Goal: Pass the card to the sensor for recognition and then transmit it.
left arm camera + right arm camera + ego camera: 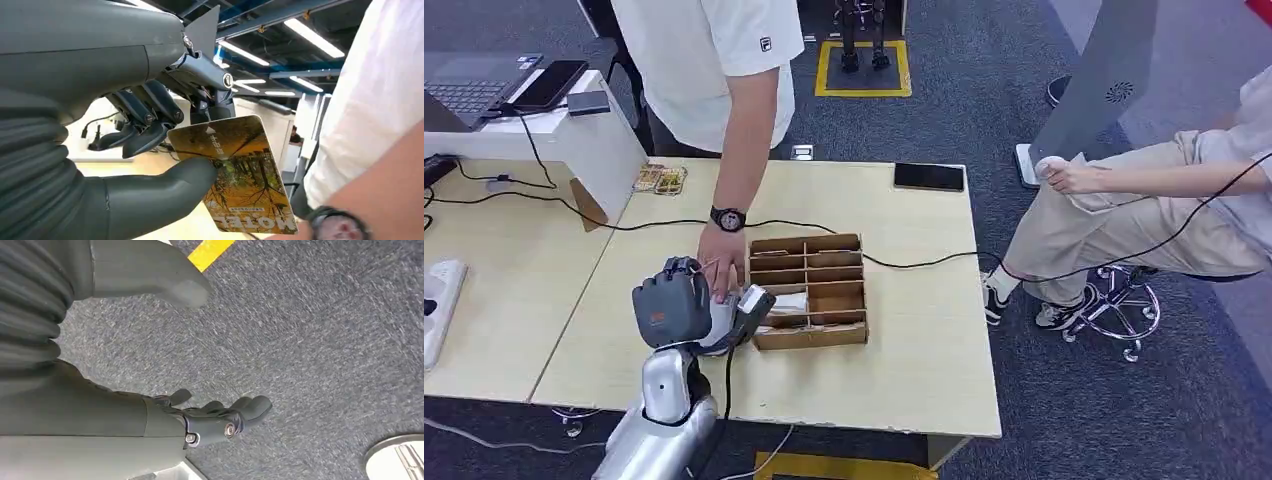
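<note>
Yellow card (240, 175) pinched by left hand (150, 140)

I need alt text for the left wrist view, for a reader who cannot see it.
The robot's left hand pinches a yellow card printed with autumn trees between its thumb and fingers. Beside it are a person's white shirt and a forearm wearing a wristwatch.

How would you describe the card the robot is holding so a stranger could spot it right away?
Start at the light wooden table and find the brown divided box on it. Just beside that box, the left hand pinches the card. It alone shows a golden autumn forest picture with white lettering.
</note>
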### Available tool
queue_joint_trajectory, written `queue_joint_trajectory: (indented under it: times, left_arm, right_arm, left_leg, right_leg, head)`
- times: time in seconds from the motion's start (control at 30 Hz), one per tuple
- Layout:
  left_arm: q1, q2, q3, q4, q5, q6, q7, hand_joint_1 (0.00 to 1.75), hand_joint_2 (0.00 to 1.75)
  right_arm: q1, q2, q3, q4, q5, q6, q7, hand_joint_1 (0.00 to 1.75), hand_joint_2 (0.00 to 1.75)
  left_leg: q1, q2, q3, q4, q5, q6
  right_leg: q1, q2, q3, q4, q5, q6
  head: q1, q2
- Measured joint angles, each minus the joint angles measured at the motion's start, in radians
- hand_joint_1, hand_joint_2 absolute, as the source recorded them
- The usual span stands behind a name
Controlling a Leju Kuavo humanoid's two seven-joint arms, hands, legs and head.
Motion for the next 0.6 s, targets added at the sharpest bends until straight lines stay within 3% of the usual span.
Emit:
queue_joint_trajectory:
  times: [0.1, 0.27, 0.47, 0.6]
  left_arm:
    - [-0.020, 0.018, -0.029, 0.048, 0.000, 0.000, 0.063, 1.75, 1.75]
    - [-0.040, 0.042, -0.052, 0.116, 0.000, 0.000, 0.101, 1.75, 1.75]
    - [-0.050, 0.054, -0.061, 0.171, 0.000, 0.000, 0.096, 1.75, 1.75]
    - [-0.051, 0.055, -0.061, 0.206, 0.000, 0.000, 0.059, 1.75, 1.75]
  right_arm:
    - [-0.002, -0.002, 0.000, 0.011, 0.000, 0.001, -0.009, 0.00, 1.75]
    - [-0.004, -0.002, 0.000, 0.017, 0.000, 0.002, -0.008, 0.00, 1.75]
    - [-0.005, -0.002, 0.000, 0.021, 0.000, 0.002, -0.007, 0.00, 1.75]
    - [-0.005, -0.003, 0.000, 0.023, 0.006, 0.001, -0.006, 0.00, 1.75]
  left_leg:
    - [0.000, 0.000, 0.000, 0.000, 0.000, 0.000]
    - [0.000, 0.000, 0.000, 0.000, 0.000, 0.000]
    - [0.000, 0.000, 0.000, 0.000, 0.000, 0.000]
    - [0.000, 0.000, 0.000, 0.000, 0.000, 0.000]
  right_leg:
    - [0.000, 0.000, 0.000, 0.000, 0.000, 0.000]
    - [0.000, 0.000, 0.000, 0.000, 0.000, 0.000]
    - [0.000, 0.000, 0.000, 0.000, 0.000, 0.000]
    - [0.000, 0.000, 0.000, 0.000, 0.000, 0.000]
  head:
    - [0.000, 0.000]
    - [0.000, 0.000]
    - [0.000, 0.000]
    - [0.000, 0.000]
